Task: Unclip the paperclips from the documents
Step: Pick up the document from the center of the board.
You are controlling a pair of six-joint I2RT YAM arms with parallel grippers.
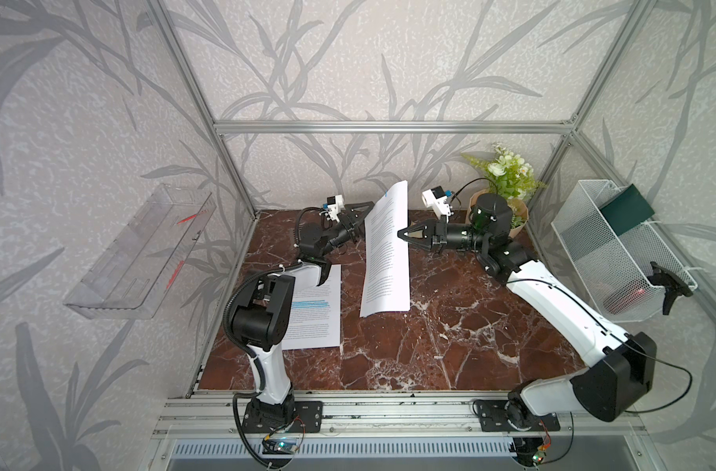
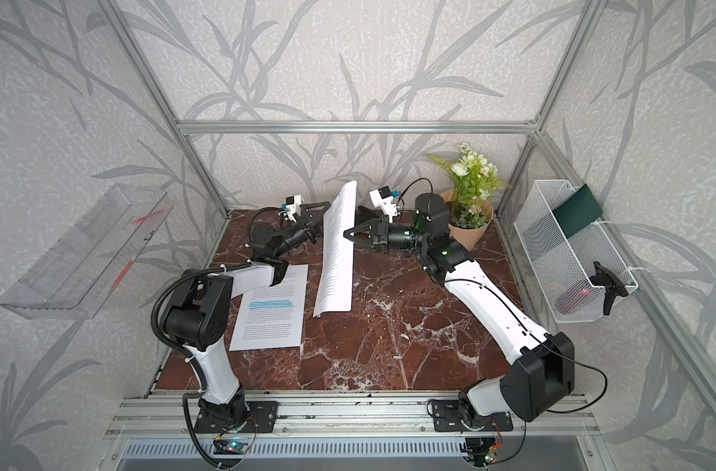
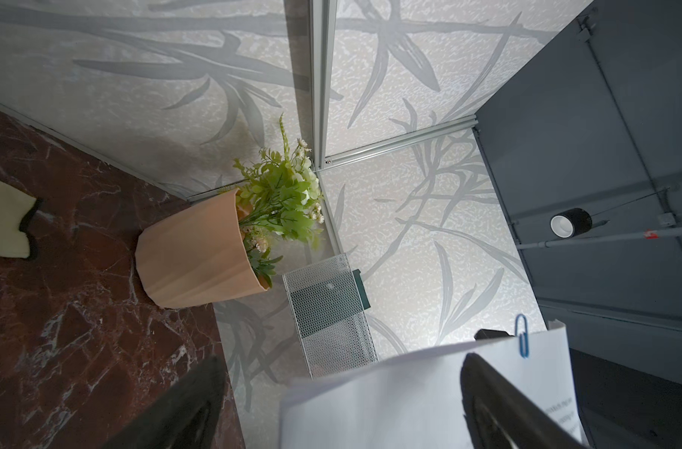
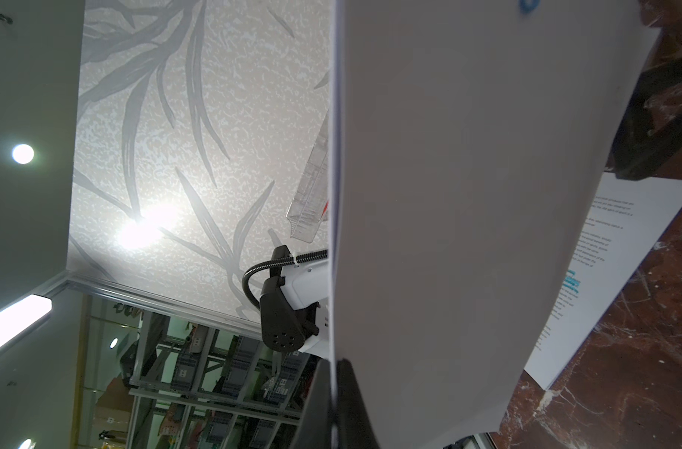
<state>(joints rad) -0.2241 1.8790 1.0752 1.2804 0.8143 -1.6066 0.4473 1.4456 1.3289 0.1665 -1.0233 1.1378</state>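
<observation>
right hand [image 1: 401,234]: clamped on side edge of raised document [image 1: 386,261], sheets held upright over worktop [image 1: 450,326] | left hand [image 1: 362,222]: jaws wide apart at that document's far upper part, gripping nothing | blue paperclip [image 3: 522,336]: clipped on its top edge | highlighted document [image 1: 317,314]: flat on worktop, partly under left arm [image 1: 303,273]

I worked in a robot test cell dressed as an office corner: an aluminium frame [image 1: 393,127] held wallpapered panels [image 1: 348,61] around a marble-look tabletop [image 1: 450,346] bearing documents [image 1: 319,322] and a potted plant [image 1: 507,175]. Beyond one panel stood what looked like storage racks [image 4: 199,373] under a strip light [image 4: 14,326], so a lab or workshop.
</observation>
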